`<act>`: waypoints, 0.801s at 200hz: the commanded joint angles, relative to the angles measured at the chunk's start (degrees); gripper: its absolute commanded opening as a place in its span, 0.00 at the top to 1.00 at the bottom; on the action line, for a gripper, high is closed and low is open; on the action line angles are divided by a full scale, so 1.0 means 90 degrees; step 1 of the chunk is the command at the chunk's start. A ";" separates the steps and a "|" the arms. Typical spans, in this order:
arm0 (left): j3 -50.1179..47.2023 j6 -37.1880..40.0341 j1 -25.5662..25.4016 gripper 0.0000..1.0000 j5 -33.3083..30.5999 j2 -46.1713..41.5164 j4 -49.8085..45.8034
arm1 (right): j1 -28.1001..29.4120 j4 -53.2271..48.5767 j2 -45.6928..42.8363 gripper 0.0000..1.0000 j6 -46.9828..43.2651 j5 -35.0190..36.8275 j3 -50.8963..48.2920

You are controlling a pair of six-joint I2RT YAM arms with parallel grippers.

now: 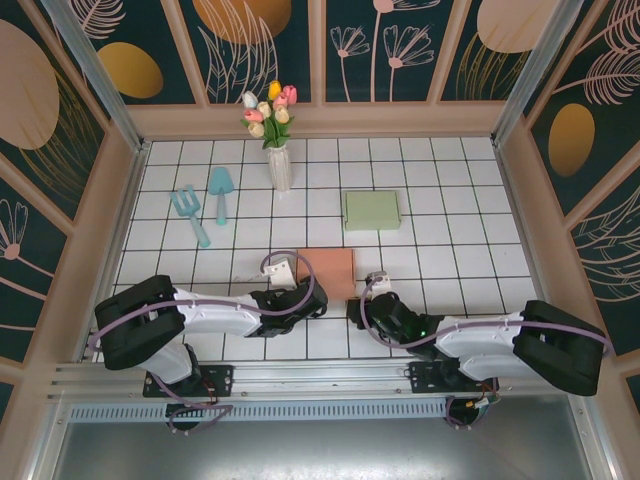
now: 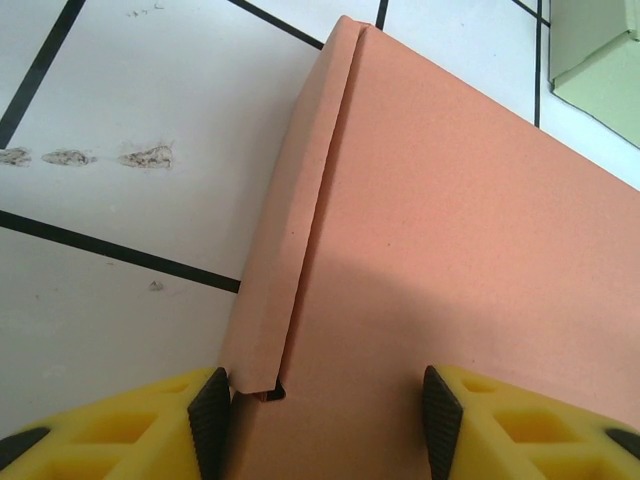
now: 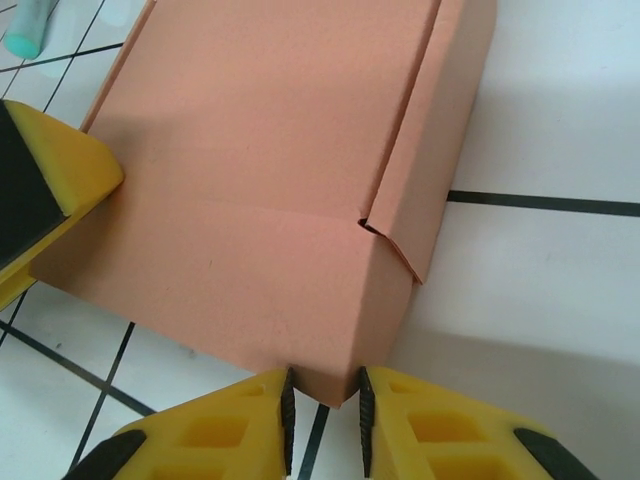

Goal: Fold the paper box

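two arms on paper box [image 1: 326, 272]: right gripper [image 3: 325, 392] pinches near corner, left gripper [image 2: 322, 402] spread astride side flap [image 2: 275, 260]; we hold pinch firm, press flap flush.

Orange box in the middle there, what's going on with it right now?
Both arms are working on the orange paper box, which lies on the tiled table looking closed up, with its side flaps folded along its edges. The left gripper straddles the box's near left corner with its jaws apart, one pad beside the side flap. The right gripper has its jaws narrowed onto the near right corner, apparently pinching it. The green box sits apart, farther back.
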 commanded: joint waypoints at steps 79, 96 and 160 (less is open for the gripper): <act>-0.0381 0.0306 0.0059 0.47 0.0532 0.0592 -0.1275 | -0.0352 0.0470 0.0786 0.76 -0.0332 -0.0067 0.0193; -0.0372 0.0307 0.0058 0.47 0.0500 0.0613 -0.1323 | -0.0371 0.0511 0.0885 0.76 -0.0342 -0.0067 0.0241; -0.0390 0.0380 0.0108 0.46 0.0305 0.0592 -0.1638 | -0.0503 0.0546 0.0956 0.76 -0.0398 -0.0074 0.0317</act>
